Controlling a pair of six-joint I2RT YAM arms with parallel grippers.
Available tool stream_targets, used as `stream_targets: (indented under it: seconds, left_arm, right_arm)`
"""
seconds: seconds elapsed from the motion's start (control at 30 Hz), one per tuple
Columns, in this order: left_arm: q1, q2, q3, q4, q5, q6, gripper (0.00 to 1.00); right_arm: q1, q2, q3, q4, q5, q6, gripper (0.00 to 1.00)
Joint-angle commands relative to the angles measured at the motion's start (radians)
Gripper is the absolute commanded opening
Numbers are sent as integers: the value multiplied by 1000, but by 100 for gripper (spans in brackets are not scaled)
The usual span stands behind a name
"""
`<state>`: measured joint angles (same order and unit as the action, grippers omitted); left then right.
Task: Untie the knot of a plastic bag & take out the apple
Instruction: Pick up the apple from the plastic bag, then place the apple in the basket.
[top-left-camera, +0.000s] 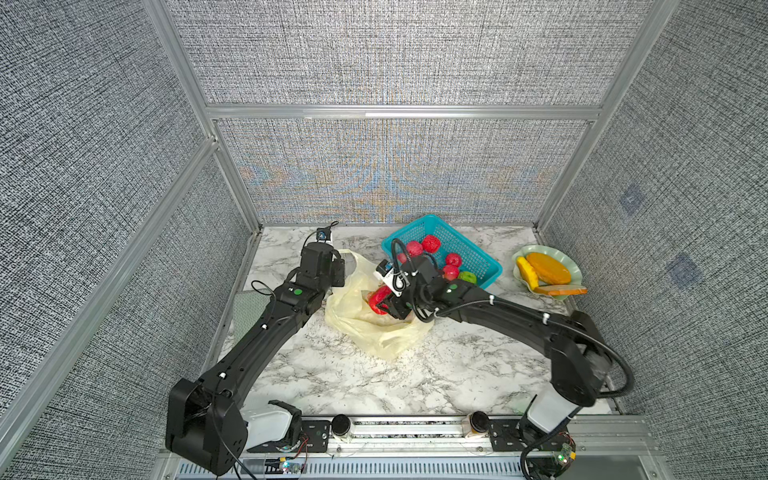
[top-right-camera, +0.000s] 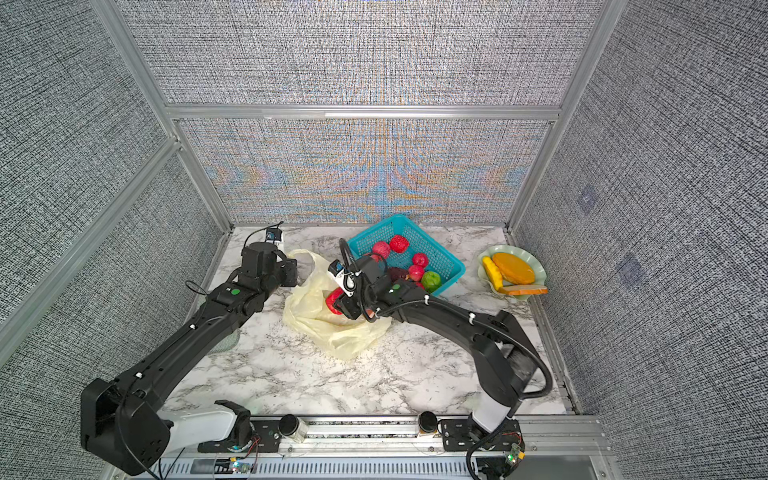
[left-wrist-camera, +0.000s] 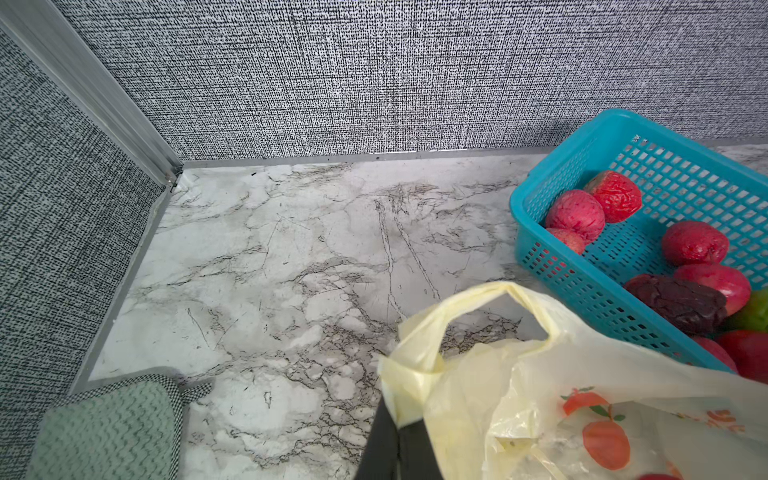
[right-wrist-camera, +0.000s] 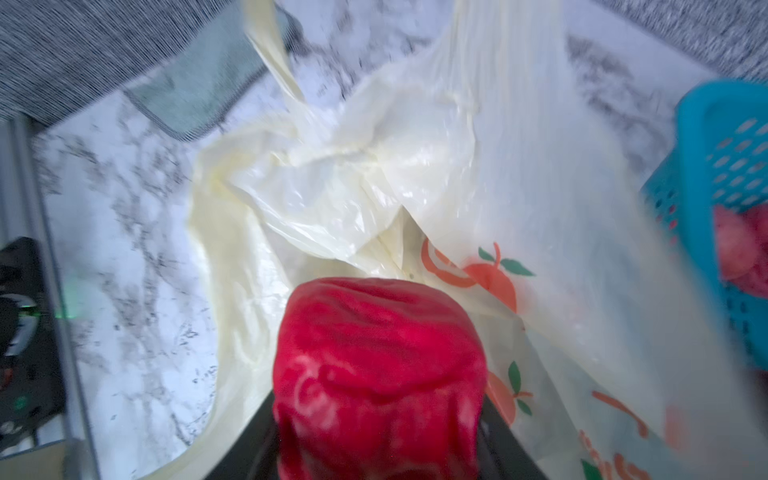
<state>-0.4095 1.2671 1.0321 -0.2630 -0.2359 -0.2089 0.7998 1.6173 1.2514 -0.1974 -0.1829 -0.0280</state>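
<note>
The pale yellow plastic bag (top-left-camera: 365, 328) (top-right-camera: 332, 332) lies slumped mid-table, its mouth open. The knot is not in view; one handle loop (left-wrist-camera: 490, 295) stands free. My left gripper (left-wrist-camera: 400, 422) is shut on the bag's edge just below that loop, at the bag's far left side (top-left-camera: 341, 270). My right gripper (top-left-camera: 384, 305) (right-wrist-camera: 378, 415) is shut on the red apple (top-left-camera: 377, 300) (top-right-camera: 333, 301) (right-wrist-camera: 378, 365). It holds the apple just above the bag's opening, with the printed plastic (right-wrist-camera: 498, 282) behind it. The black fingers show on both sides of the apple.
A teal mesh basket (top-left-camera: 469, 245) (left-wrist-camera: 523, 232) with several red fruits and a green one stands just behind the right wrist. A pale green plate (top-left-camera: 524, 250) of yellow and orange food is at the far right. A green cloth (left-wrist-camera: 104, 428) lies by the left wall.
</note>
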Motion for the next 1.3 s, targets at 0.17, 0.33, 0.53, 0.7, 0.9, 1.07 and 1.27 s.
stream_targets:
  seconds: [0.17, 0.33, 0.53, 0.7, 0.9, 1.07, 1.27]
  left_arm:
    - [1, 14, 20, 10, 6, -1, 0]
    - [1, 22, 28, 12, 7, -3, 0]
    - [0, 26, 46, 1, -12, -3, 0]
    - [3, 32, 58, -3, -36, -2, 8]
    - [6, 27, 68, -14, -45, -12, 39]
    - [10, 0, 89, 7, -18, -6, 54]
    - [17, -68, 120, 25, -96, 21, 63]
  right_arm:
    - [-166, -200, -62, 230, 105, 93, 47]
    - [-313, -50, 59, 71, 265, 109, 47]
    - [-436, 198, 171, 0, 281, 126, 48]
    - [-475, 361, 303, -73, 281, 112, 51]
    - [-494, 452, 384, -137, 241, 114, 72]
    - [-510, 425, 366, -116, 210, 122, 84]
    - [-539, 232, 235, -11, 159, 153, 99]
